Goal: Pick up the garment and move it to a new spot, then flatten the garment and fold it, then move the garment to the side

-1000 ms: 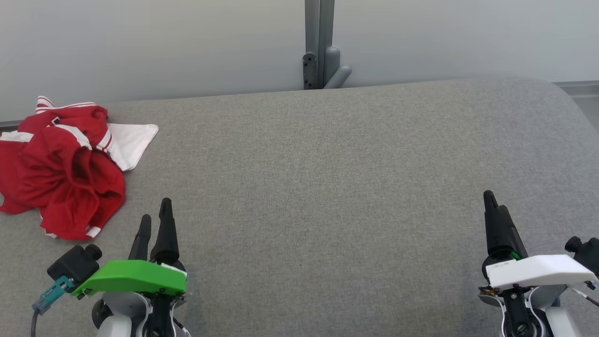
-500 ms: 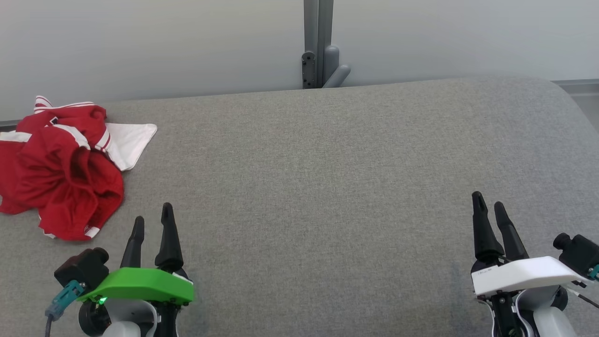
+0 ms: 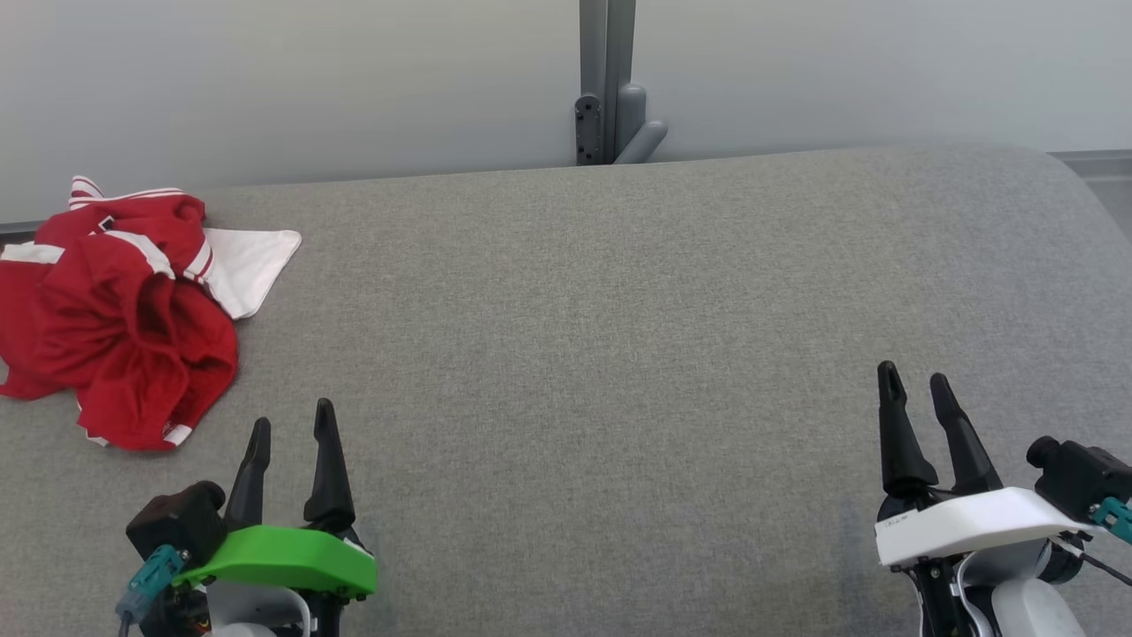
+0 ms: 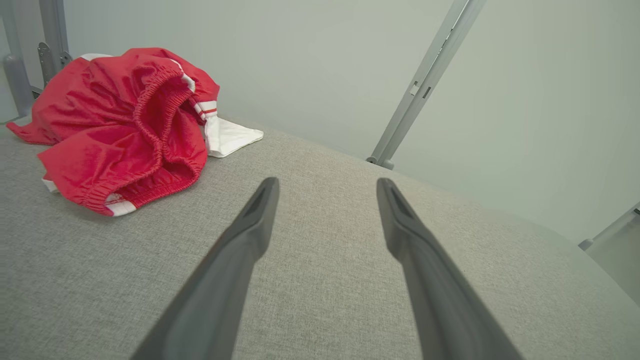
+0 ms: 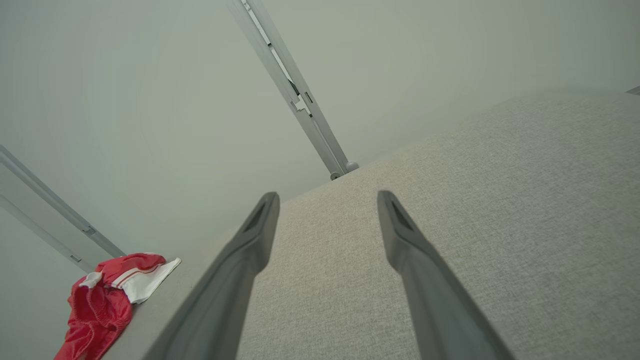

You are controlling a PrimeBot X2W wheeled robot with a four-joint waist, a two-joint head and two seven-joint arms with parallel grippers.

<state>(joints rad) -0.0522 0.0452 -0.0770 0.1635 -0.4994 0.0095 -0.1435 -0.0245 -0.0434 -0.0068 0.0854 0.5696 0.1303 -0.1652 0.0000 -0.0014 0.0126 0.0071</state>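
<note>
Grey woven fabric covers the bench (image 3: 619, 310). Its far edge runs along a pale wall (image 3: 354, 80), with a grey metal post (image 3: 606, 80) standing behind the middle of that edge. The far right corner of the bench is rounded. The near edge lies below the frame of the head view.

The garment (image 3: 115, 327), red with white stripes and a white panel, lies crumpled at the far left of the bench. It sits close to the far edge and runs off the left side of the head view. From the garment across to the rounded corner the fabric surface is open, with the widest free area over the centre and right.

The left pincer (image 3: 292, 416), under a green cover (image 3: 283, 559), is at the lower left, near the garment's near hem but apart from it. Its two dark fingers are spread wide with bench fabric showing between them, and it grips nothing. The right pincer (image 3: 913, 374), under a white cover (image 3: 968, 524), is at the lower right, well apart from the garment. Its fingers are spread equally wide and it is empty. Neither pincer's fingertips rest on the bench.
</note>
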